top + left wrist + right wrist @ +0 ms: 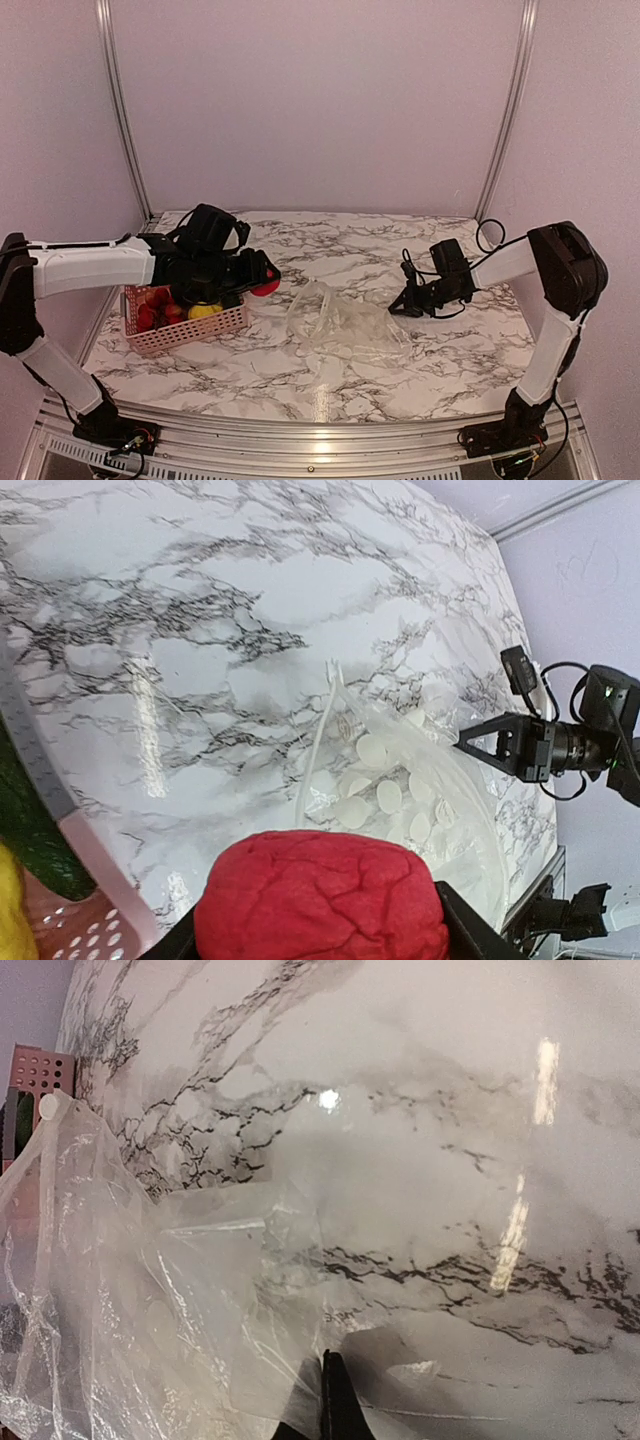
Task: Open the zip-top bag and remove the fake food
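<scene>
Left claw [262,283] is clenched on a red toy fruit [320,900], just right of the pink basket [190,338], so the drop lies leftward. Right claw [398,305], farther right of the basket, looks pinched on the zip-top bag [345,325].

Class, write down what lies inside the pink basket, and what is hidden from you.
Inside the pink basket lie red toy pieces and a yellow toy piece. The left arm covers its far part, so anything there cannot be seen.

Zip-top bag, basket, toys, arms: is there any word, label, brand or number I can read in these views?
No text can be read in any view.
The zip-top bag has only pale round spots, no print.
The pink basket and the red toy fruit carry no labels.
</scene>
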You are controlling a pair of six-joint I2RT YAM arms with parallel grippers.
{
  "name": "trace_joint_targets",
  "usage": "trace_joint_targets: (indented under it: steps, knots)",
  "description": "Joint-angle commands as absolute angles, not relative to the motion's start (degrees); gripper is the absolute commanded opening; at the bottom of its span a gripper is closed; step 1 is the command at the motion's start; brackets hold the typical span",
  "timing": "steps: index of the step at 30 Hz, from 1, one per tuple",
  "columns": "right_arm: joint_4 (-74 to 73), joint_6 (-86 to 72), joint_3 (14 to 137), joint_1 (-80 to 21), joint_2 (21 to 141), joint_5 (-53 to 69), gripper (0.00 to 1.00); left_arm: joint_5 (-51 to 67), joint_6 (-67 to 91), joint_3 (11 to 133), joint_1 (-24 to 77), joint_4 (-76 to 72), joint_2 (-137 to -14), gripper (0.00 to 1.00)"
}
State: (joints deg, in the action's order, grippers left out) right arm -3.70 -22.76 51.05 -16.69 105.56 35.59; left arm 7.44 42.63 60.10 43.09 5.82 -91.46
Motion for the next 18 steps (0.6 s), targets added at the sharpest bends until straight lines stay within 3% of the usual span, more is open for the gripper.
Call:
trace_joint_targets:
  steps: [1, 11, 18]
  knots:
    - [-3.69, -23.36, 50.11, -16.35, 104.74, 35.62, 0.00, 3.29, 41.21, 59.48, 36.77, 16.76, -82.59, 0.61]
    - [-3.69, -23.07, 50.56, -16.35, 103.91, 35.63, 0.00, -6.25, 39.03, 54.36, 15.96, 36.62, -66.80, 0.71]
    - [-3.65, -22.72, 50.93, -16.35, 102.83, 36.34, 0.00, -5.66, 35.77, 51.48, 7.24, 35.16, -71.34, 0.76]
